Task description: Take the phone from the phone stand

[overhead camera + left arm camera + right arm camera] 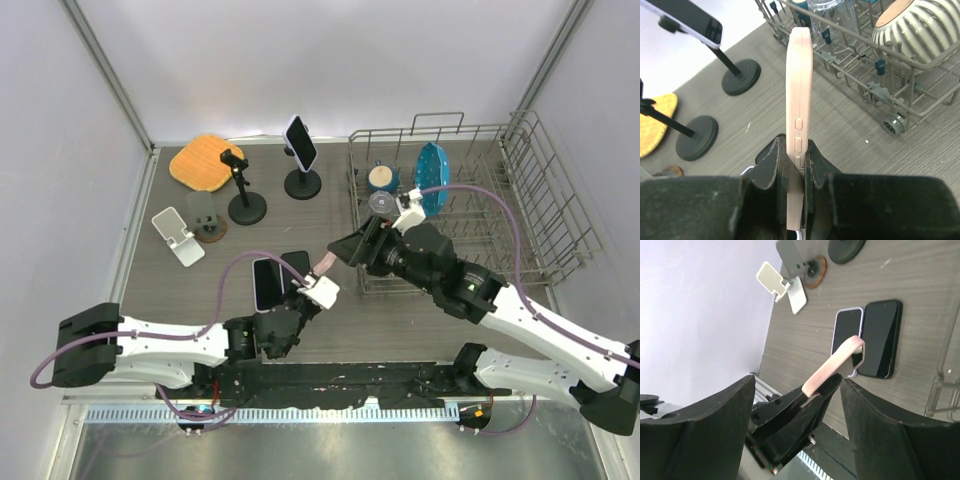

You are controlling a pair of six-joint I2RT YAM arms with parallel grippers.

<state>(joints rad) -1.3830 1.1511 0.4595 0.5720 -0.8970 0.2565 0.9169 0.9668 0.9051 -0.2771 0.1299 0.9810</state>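
L jaws clamped on the lower end of the pink phone (799, 75), held edge-on above the counter (170, 292), well apart from the white stand (178, 236). R jaws wide apart just beside its top end, prob. not touching. Beneath: lilac-cased phone (847, 335) and black phone (881, 337), flat, side by side.

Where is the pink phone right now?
The pink phone is held edge-on in the left gripper, mid-table in the top view, between the flat black phone and the dish rack.
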